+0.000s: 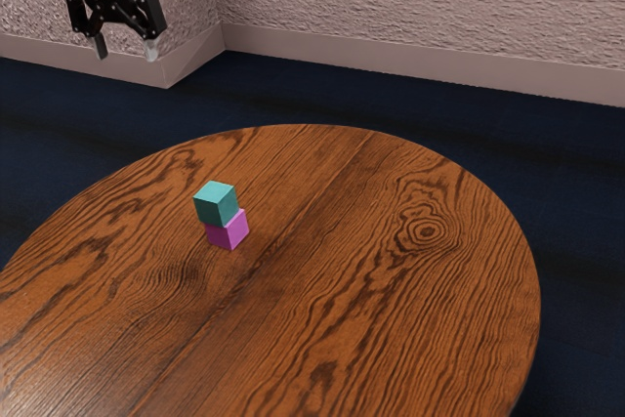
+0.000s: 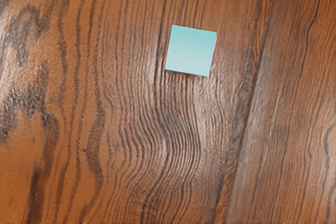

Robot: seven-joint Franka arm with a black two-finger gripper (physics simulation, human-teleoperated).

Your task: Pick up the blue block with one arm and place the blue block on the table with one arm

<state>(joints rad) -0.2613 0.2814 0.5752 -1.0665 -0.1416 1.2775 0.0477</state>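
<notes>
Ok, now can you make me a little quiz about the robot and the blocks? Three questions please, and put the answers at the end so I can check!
1. True or false: the gripper is holding the blue block right now.
2. What is right underneath the blue block?
A) the gripper
B) the floor
C) the pink block
3. Fill in the word, straight or curved: the edge of the table is ____.

Key: 1. False; 2. C; 3. curved
</notes>
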